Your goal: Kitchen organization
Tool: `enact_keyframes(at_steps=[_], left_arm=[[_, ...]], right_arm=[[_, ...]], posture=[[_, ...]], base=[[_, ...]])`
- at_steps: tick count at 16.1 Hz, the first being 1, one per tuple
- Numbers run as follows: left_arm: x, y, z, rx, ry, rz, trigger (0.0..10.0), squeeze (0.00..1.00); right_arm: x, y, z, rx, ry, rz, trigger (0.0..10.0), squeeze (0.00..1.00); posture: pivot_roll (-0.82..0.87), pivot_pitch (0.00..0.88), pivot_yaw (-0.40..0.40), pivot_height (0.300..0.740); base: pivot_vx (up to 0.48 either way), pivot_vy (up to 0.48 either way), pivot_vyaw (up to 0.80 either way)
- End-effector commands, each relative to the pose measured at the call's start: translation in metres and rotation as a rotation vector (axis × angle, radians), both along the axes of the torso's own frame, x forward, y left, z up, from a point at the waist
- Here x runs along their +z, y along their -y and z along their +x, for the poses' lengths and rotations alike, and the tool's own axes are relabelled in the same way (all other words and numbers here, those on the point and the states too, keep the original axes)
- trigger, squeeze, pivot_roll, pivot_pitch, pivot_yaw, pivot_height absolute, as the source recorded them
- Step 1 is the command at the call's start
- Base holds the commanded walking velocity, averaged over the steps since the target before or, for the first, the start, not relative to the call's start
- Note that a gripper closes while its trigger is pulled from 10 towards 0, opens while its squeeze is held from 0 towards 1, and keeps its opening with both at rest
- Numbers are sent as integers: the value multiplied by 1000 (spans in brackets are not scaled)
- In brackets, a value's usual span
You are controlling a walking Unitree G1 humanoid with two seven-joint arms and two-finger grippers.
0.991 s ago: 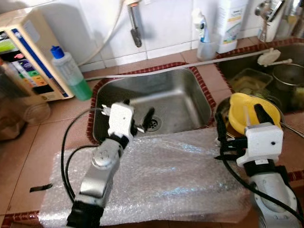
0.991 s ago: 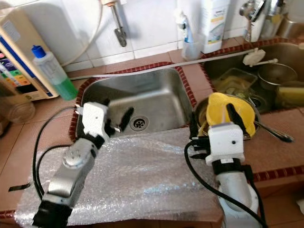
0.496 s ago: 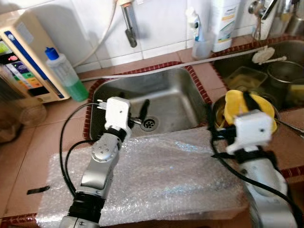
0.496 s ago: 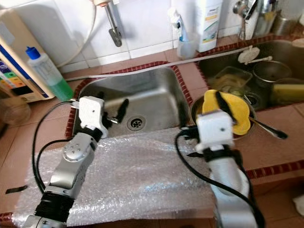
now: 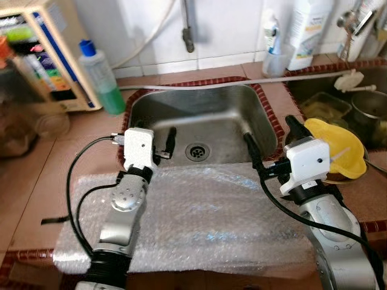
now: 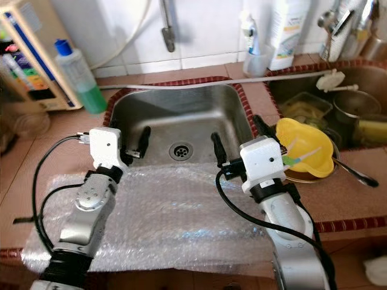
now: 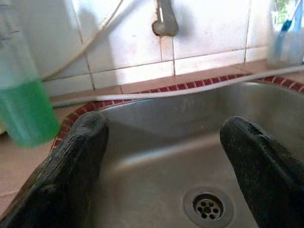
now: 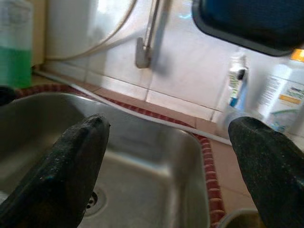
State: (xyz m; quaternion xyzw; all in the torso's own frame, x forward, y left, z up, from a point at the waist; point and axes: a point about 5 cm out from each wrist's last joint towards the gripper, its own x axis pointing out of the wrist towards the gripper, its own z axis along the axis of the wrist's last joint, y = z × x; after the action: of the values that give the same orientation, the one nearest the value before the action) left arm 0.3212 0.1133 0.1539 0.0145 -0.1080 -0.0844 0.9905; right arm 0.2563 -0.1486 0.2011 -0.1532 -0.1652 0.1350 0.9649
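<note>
**Both grippers hovering open at the front edge of the steel sink**

The stainless sink is sitting in the terracotta tiled counter, framed by a dark red rim, with its round drain near the front wall. A sheet of bubble wrap is lying on the counter just in front of the sink, its far edge reaching the sink's front rim.

The left gripper is hanging over the sink's front left part, fingers spread wide and holding nothing; in its wrist view the two black fingertips are standing well apart with the drain between them. The right gripper is reaching over the sink's front right corner, likewise wide open and empty.

To the right of the sink, a yellow lid-like plastic piece is resting on a metal bowl, just beside the right wrist. Beyond it a second basin is holding a steel pot and other dishes.

Behind the sink, a tap is coming down the white tiled wall. A bottle of green liquid with a blue cap is standing at the sink's back left corner, next to a cream-coloured appliance. A cup with a toothbrush and a white bottle are standing at the back right.
</note>
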Motion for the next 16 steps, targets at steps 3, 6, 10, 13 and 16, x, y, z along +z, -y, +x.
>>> enact_keyframes(at_steps=[3,6,10,13,16], left_arm=[[2,-1,-3,21,16,1,10000,0],[1,-2,-5,11,13,13,10000,0],[4,4,-5,-46,13,21,10000,0],[3,4,-8,-72,-3,14,10000,0],[0,4,-9,-106,-23,16,10000,0]], right_arm=[[1,-10,3,37,-3,6,10000,969],[0,-9,-1,18,10,-6,10000,969],[8,-6,-11,-43,62,-34,10000,969],[16,-4,-30,-49,76,-65,10000,961],[12,6,-44,-87,53,-104,10000,957]], posture=[[-309,133,73,740],[-318,138,98,740],[-345,144,142,740],[-363,151,159,740],[-382,156,169,740]], base=[[0,0,0],[0,0,0],[0,0,0],[0,0,0],[0,0,0]])
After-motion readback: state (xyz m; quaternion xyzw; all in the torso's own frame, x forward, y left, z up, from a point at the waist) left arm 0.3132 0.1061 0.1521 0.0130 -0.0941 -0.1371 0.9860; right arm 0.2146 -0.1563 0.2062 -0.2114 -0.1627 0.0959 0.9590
